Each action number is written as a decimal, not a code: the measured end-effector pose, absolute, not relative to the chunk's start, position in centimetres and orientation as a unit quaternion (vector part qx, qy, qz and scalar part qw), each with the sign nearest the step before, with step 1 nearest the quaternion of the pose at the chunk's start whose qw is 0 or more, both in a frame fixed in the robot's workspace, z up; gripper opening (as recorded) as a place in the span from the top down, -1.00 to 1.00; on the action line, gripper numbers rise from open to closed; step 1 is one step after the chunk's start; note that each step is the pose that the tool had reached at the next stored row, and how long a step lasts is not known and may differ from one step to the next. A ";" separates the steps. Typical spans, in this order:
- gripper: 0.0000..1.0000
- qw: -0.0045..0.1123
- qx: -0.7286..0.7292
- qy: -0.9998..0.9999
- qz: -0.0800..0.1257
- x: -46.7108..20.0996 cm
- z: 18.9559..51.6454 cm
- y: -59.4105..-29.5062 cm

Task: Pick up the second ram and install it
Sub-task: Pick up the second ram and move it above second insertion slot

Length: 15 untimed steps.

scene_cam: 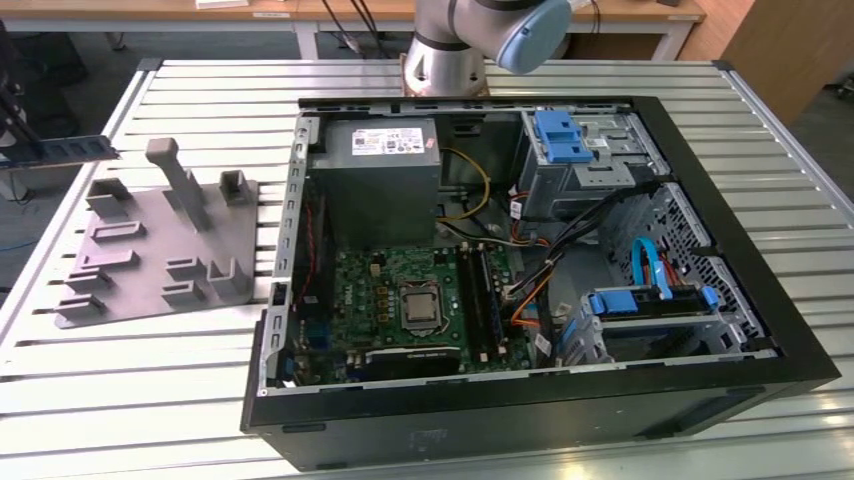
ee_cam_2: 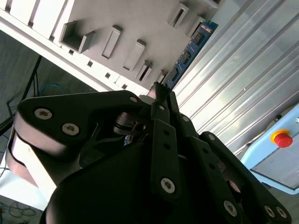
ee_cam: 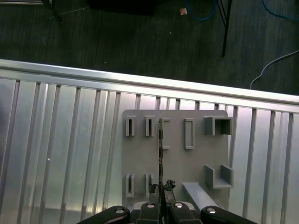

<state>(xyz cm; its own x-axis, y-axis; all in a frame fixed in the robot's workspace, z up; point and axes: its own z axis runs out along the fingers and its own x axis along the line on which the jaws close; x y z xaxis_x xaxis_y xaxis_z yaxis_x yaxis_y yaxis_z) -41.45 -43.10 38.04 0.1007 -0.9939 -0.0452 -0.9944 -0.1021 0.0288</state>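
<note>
Slatted metal table (scene_cam: 747,80) carries everything. At the exterior view's far left, the memory stick (scene_cam: 70,150) hangs in the air over the table's edge, lying level and apart from the gray holder plate (scene_cam: 147,250) just to its right. In the first wrist view the gripper (ee_cam: 161,187) has its jaws pressed together, pinching one end of the stick, which shows edge-on as a thin dark line against the plate below. In the second wrist view the stick's board juts out past the fingertips (ee_cam_2: 159,91). Right of the holder plate lies the open computer case (scene_cam: 534,420), holding the power supply (scene_cam: 380,170), then the motherboard (scene_cam: 374,300) with its processor (scene_cam: 420,305), and blue drive brackets (scene_cam: 561,135) furthest right.
</note>
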 end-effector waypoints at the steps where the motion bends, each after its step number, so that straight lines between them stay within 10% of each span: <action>1: 0.72 0.004 -0.742 0.670 0.026 -41.4 38.2 -43.1; 15: 0.72 0.005 -0.742 0.670 0.026 -41.4 40.6 -43.1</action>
<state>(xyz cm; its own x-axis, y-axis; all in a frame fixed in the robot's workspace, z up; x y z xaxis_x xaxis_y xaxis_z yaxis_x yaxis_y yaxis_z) -41.44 -43.10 40.60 0.1008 -0.9939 -0.0452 -0.9944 -0.1021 0.0287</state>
